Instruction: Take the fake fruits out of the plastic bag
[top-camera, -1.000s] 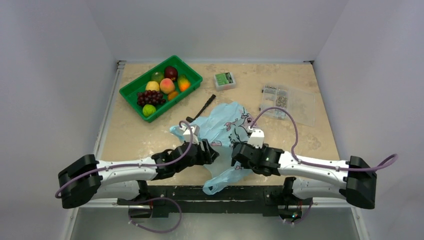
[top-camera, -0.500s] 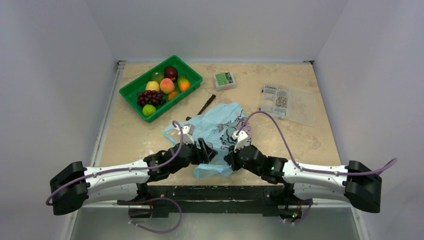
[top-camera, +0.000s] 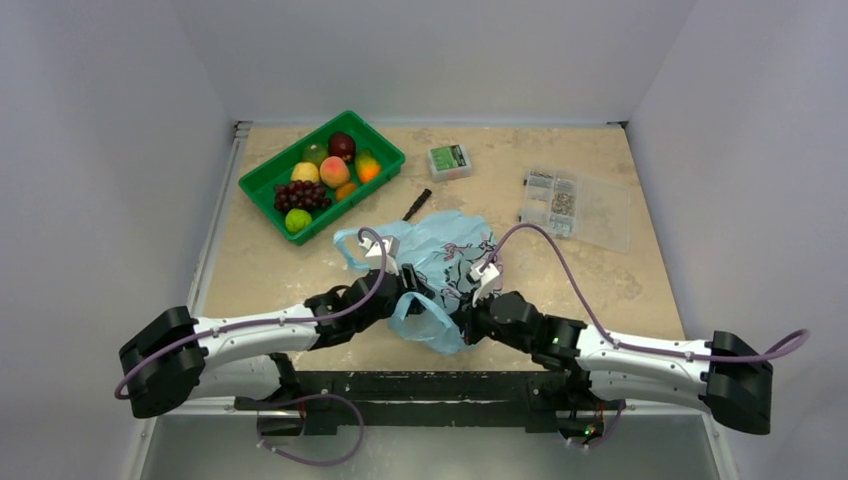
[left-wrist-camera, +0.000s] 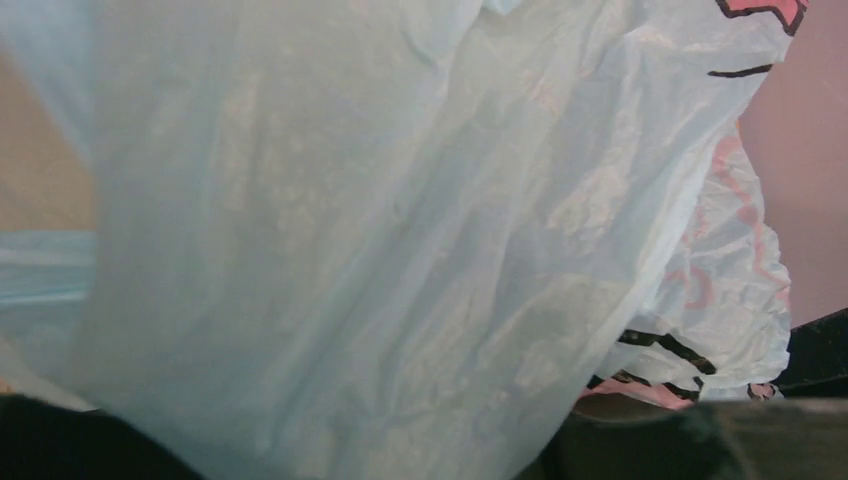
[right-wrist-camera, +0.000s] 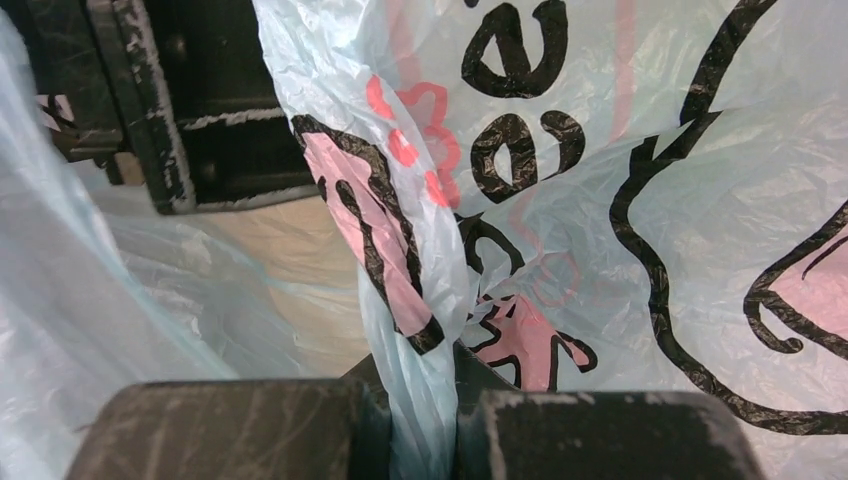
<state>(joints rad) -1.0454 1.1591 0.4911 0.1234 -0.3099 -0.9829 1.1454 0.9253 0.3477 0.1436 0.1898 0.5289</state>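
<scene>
The plastic bag (top-camera: 445, 255) lies crumpled in the table's near middle, light blue with pink and black prints. My right gripper (top-camera: 468, 312) is at its near right side, and the right wrist view shows this gripper (right-wrist-camera: 420, 400) shut on a bunched fold of the bag (right-wrist-camera: 640, 200). My left gripper (top-camera: 408, 283) presses into the bag's left side. Bag film (left-wrist-camera: 350, 250) fills the left wrist view and partly hides its jaws. The fake fruits (top-camera: 320, 175) I can see lie in the green tray (top-camera: 262, 190) at the far left. None show through the bag.
A small green box (top-camera: 449, 160) and a clear compartment case (top-camera: 575, 205) sit at the back right. A black pen-like tool (top-camera: 415, 203) lies just beyond the bag. White walls close in three sides of the table.
Both grippers are still at the bag. The right one has shut on a fold of it. The bag's near handle loop has been drawn up from the table's near edge.
</scene>
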